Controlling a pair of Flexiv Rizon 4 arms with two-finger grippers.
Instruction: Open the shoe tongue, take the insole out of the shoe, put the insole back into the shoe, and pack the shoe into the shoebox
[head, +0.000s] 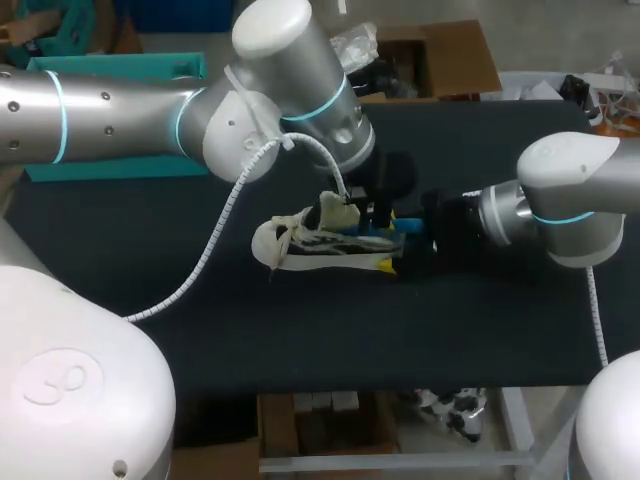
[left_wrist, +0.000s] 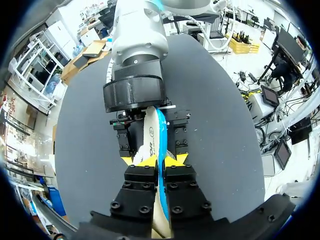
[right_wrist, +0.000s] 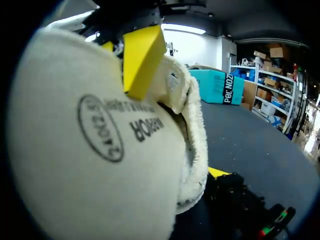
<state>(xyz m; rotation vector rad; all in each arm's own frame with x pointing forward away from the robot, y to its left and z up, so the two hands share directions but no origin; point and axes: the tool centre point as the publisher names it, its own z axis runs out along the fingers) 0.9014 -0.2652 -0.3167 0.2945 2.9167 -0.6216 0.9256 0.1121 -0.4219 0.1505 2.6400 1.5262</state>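
A cream shoe (head: 300, 245) with fleece lining (right_wrist: 196, 135) lies mid-table, toe to the left. My right gripper (head: 400, 248) holds its heel end, fingers wide on either side; one yellow fingertip (right_wrist: 218, 173) shows under the shoe. My left gripper (head: 358, 212) (left_wrist: 160, 161) hangs over the shoe's opening, shut on the cream, blue-edged insole (left_wrist: 152, 135), which stands up out of the shoe. The insole's printed heel (right_wrist: 75, 150) fills the right wrist view, with a left fingertip (right_wrist: 142, 55) against it. A teal shoebox (head: 120, 68) (right_wrist: 220, 87) sits at the back left, mostly hidden behind my left arm.
The black tabletop (head: 200, 320) stretches from the shoe to the front edge. My two wrists stand close together over the shoe's heel.
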